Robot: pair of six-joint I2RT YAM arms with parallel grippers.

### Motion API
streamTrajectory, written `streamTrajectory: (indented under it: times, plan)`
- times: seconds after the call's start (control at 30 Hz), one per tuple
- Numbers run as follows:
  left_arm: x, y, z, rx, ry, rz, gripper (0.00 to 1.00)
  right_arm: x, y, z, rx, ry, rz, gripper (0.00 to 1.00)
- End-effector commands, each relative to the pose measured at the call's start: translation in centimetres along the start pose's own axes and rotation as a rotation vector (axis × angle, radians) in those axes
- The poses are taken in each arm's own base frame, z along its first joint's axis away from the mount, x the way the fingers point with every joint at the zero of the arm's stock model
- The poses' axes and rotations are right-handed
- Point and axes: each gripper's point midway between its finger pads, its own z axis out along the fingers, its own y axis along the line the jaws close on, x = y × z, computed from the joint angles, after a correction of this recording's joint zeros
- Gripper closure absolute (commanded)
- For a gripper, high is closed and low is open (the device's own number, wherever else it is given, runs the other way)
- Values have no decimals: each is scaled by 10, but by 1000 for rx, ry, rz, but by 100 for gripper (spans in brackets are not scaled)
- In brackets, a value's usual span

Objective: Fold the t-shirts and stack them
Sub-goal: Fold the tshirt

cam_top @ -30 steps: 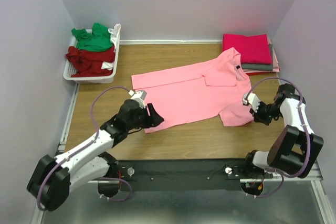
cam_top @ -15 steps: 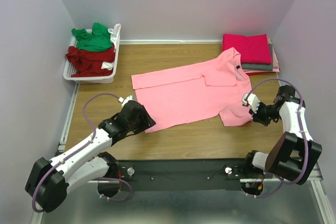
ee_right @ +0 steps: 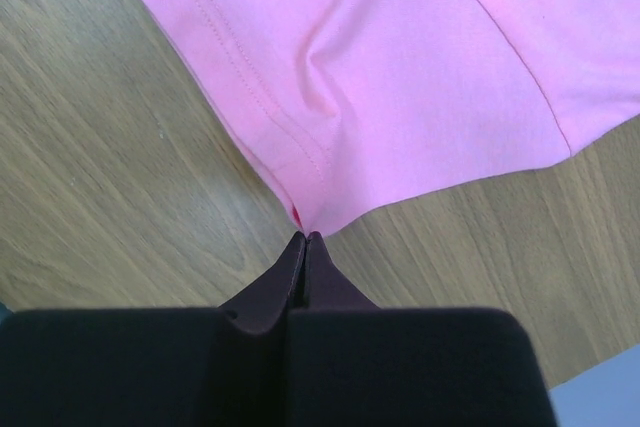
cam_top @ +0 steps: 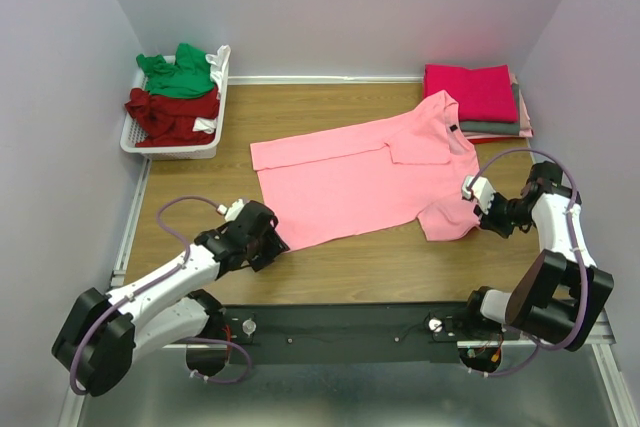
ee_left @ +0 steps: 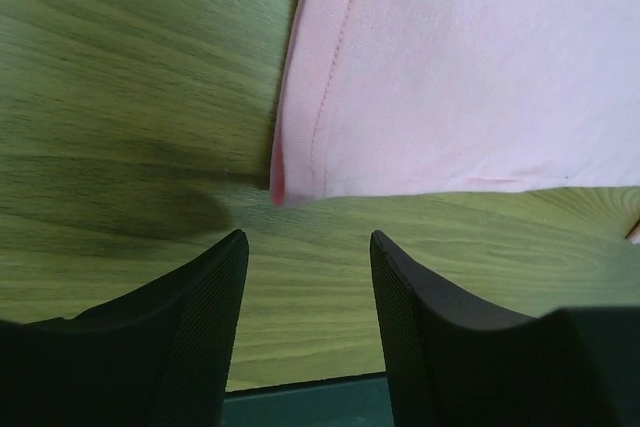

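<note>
A light pink t-shirt (cam_top: 360, 172) lies spread flat across the middle of the table, its dark neck label at the back right. My left gripper (cam_top: 270, 244) is low over the wood just short of the shirt's near-left hem corner (ee_left: 283, 187). It is open (ee_left: 308, 239) with only bare table between its fingers. My right gripper (cam_top: 480, 215) is shut (ee_right: 305, 237) on the outer corner of the shirt's near-right sleeve (ee_right: 400, 77), and the cloth puckers where it is pinched.
A white slotted basket (cam_top: 135, 139) at the back left holds a green shirt (cam_top: 180, 72) and a dark red shirt (cam_top: 172, 112). At the back right is a folded stack with a magenta shirt (cam_top: 472, 89) on top and a grey one (cam_top: 495, 128) beneath. Pale lavender-white walls close in three sides.
My left gripper has drawn back toward the near left, off the shirt's hem corner, and sunk lower to the table. The right gripper has stayed shut on the sleeve, barely moving.
</note>
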Motion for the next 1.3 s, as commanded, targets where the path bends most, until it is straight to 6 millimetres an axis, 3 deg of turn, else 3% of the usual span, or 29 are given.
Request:
streamTrajectory:
  times: [0.0, 0.43, 0.57, 0.7, 0.93, 1.27]
  plan:
    - [-6, 11, 6, -57, -46, -44, 41, -8, -2, 4, 2, -46, 8, 100]
    - [-22, 8, 21, -107, -116, -45, 59, -4, 1, 6, -4, -34, 18, 100]
    - [-24, 5, 21, -97, -121, -43, 81, -5, 0, 5, 0, -31, 19, 100]
    - [-25, 0, 16, -65, -127, -30, 90, -7, -4, 0, 18, -29, 14, 100]
    - [-32, -12, 2, -3, -155, -6, 96, -27, -28, -21, 104, -64, -4, 100]
    - [-42, -30, -14, 57, -186, 9, 97, -43, -37, -31, 121, -121, -8, 100]
